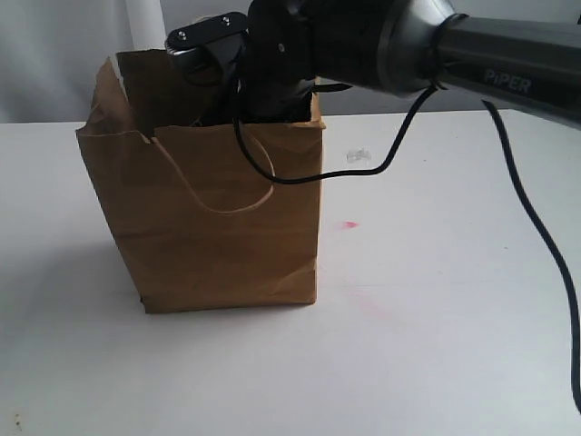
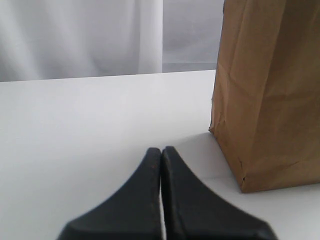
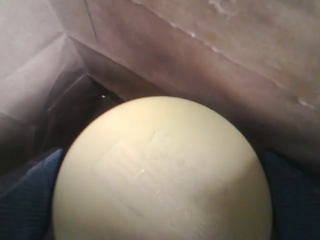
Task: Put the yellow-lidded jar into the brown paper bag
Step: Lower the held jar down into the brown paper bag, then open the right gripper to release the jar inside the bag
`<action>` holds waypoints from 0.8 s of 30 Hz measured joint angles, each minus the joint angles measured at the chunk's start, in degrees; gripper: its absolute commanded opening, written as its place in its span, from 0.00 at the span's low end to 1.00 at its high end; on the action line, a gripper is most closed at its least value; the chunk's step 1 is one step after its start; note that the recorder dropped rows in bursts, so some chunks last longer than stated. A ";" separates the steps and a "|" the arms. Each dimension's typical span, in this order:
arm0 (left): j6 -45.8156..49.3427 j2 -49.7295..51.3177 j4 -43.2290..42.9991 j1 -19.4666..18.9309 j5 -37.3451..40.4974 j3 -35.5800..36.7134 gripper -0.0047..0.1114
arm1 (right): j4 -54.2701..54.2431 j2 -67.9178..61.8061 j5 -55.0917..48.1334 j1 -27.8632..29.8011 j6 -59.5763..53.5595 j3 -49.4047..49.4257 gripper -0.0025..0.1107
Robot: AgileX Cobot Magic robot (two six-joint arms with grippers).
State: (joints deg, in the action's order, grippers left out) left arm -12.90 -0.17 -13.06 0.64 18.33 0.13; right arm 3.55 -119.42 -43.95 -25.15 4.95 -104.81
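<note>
Exterior, bag: the bag is standing on the table, ragged mouth facing 12 o'clock.
Exterior, arm: the right arm is leaning in from 2 o'clock, its end inside the mouth; no jar is showing.
Left wrist: the left pincer is sitting clenched, empty, near the bag's outer wall.
Right wrist, grip: the right pincer is grasping the jar, a dark finger pressing each side.
Right wrist, place: the jar is hanging inside the bag, floor dark beyond it.
Right wrist, axis: the lid is facing the camera, so the long axis is probably pointing at the floor.
Right wrist, look: a pale yellow disc is filling the frame, hiding the body.
</note>
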 measured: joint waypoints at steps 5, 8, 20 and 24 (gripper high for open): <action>0.00 0.00 0.00 0.00 0.00 0.00 0.05 | -1.31 -1.30 0.00 0.00 0.00 0.00 0.02; 0.00 0.00 0.00 0.00 0.00 0.00 0.05 | -2.33 -1.58 0.00 0.00 0.00 0.00 0.02; 0.00 0.00 0.00 0.00 0.00 0.00 0.05 | -3.55 -1.58 -1.02 0.00 0.00 0.00 0.02; 0.00 0.00 0.00 0.00 0.00 0.00 0.05 | -3.55 -1.58 -1.36 0.00 0.00 0.00 0.02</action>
State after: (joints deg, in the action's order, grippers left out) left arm -12.90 -0.17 -13.06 0.64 18.33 0.13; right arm 0.00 -121.00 -45.30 -25.15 4.95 -104.81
